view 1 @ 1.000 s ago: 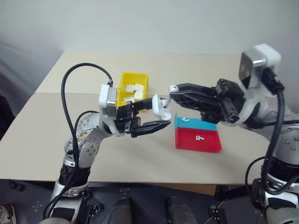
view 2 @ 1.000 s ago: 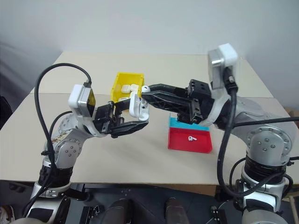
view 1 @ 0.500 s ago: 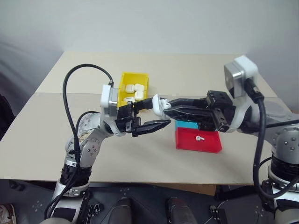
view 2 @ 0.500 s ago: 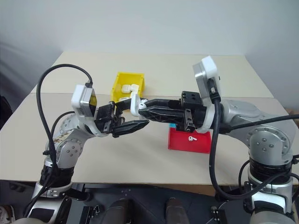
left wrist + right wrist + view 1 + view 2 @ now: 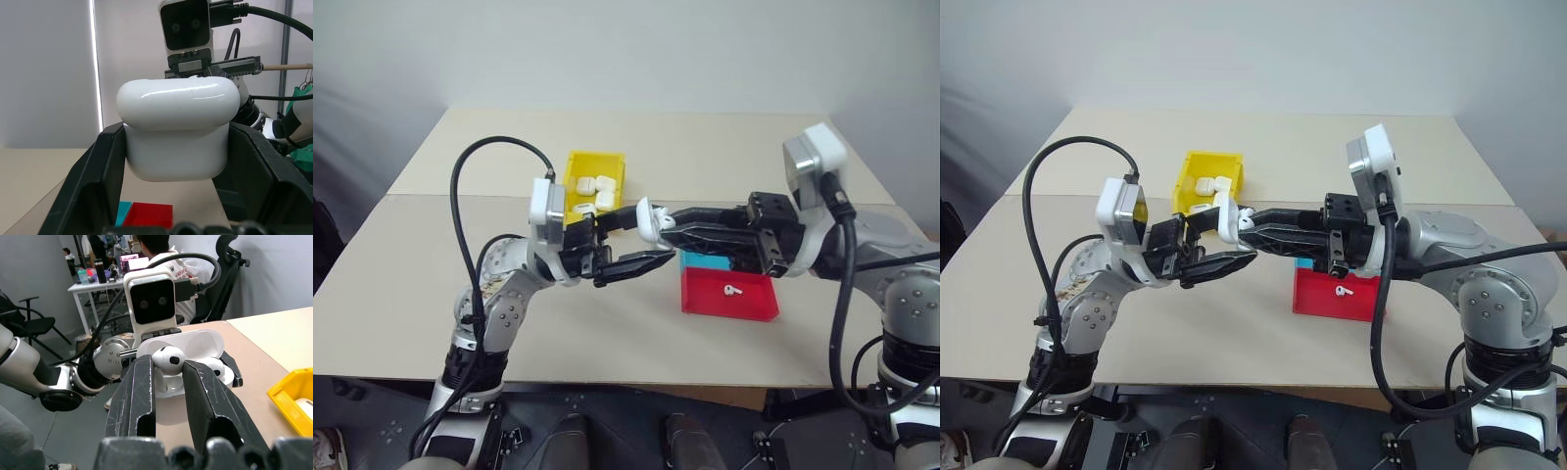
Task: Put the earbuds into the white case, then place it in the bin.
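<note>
Beige table under both arms. Left gripper clamped on white case, lid open, held above table. Yellow bin behind, several white cases inside. Right gripper pinched on earbud at case mouth. Teal tray, red tray with one earbud at right.

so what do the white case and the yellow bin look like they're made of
White case: looks like hard glossy plastic; its rounded shell carries a soft bright highlight streak and no texture. Yellow bin: probably moulded plastic, uniformly bright yellow with thin upright walls and a duller, less reflective surface. Neither shows seams or grain that would suggest metal or wood.
</note>
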`<state>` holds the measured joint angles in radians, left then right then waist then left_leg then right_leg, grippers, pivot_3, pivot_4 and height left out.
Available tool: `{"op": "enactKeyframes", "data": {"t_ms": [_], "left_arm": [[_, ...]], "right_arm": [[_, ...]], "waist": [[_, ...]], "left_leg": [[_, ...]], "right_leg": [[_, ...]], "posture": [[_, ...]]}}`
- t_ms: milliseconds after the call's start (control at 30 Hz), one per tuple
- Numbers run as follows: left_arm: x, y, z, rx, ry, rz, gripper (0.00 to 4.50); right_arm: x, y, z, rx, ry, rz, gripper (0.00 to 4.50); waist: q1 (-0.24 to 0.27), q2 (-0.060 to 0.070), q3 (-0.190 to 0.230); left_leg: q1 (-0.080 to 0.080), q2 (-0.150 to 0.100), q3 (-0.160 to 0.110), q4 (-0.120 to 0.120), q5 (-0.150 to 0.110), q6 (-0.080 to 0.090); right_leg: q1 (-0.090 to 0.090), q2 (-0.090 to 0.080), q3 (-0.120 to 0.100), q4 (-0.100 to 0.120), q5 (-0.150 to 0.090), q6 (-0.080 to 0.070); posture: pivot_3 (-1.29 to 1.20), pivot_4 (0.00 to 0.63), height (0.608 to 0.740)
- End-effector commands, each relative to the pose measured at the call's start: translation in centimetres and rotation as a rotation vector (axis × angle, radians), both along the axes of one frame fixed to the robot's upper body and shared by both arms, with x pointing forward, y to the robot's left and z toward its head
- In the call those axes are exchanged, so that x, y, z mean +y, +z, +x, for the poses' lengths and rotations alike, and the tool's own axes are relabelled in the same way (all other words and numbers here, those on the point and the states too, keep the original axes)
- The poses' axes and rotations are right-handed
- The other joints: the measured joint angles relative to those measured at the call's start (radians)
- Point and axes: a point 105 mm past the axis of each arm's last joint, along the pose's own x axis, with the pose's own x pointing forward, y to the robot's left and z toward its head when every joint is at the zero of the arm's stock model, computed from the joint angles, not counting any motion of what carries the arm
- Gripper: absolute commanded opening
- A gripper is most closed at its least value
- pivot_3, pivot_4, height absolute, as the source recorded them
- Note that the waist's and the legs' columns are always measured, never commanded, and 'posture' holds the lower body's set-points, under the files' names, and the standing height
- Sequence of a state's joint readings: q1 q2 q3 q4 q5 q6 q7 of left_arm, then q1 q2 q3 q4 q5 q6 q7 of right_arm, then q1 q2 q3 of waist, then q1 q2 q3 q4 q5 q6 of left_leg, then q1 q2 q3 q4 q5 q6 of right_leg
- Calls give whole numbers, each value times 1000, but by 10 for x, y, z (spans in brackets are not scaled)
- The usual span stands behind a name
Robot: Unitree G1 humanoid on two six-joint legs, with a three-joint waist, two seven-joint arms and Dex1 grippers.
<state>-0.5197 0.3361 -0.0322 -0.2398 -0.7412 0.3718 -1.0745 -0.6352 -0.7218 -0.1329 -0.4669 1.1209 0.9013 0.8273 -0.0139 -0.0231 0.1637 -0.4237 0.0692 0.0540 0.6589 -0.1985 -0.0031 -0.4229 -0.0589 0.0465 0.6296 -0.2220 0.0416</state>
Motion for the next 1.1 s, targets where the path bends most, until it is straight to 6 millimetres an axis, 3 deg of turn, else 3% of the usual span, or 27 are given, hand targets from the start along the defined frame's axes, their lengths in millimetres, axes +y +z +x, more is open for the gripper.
{"op": "enactKeyframes", "data": {"t_ms": [33,300,567,1067,1100], "left_arm": [[-5,18,-9,-68,-23,-33,2801],[-7,20,-10,-59,-18,-34,2801],[-6,21,-9,-59,-19,-33,2801],[-5,19,-6,-66,-32,-20,2801],[-6,18,-6,-67,-43,-19,2801]], "right_arm": [[-5,4,-4,-51,-3,-10,650],[-9,2,-5,-96,-6,-37,650],[-13,4,-5,-114,-26,-43,3177],[-26,16,-16,-146,-3,-17,3177],[-28,18,-15,-153,-8,-18,3013]], "waist": [[0,0,0],[0,0,0],[1,0,0],[1,0,0],[1,0,0]], "left_leg": [[0,0,0,0,0,0],[0,0,0,0,0,0],[0,0,0,0,0,0],[0,0,0,0,0,0],[0,0,0,0,0,0]], "right_leg": [[0,0,0,0,0,0],[0,0,0,0,-1,1],[0,0,0,0,0,1],[0,0,0,0,-1,1],[0,0,0,0,-1,1]], "posture": [[0,150,740],[0,150,740],[0,150,740],[0,150,740],[0,150,740]]}}
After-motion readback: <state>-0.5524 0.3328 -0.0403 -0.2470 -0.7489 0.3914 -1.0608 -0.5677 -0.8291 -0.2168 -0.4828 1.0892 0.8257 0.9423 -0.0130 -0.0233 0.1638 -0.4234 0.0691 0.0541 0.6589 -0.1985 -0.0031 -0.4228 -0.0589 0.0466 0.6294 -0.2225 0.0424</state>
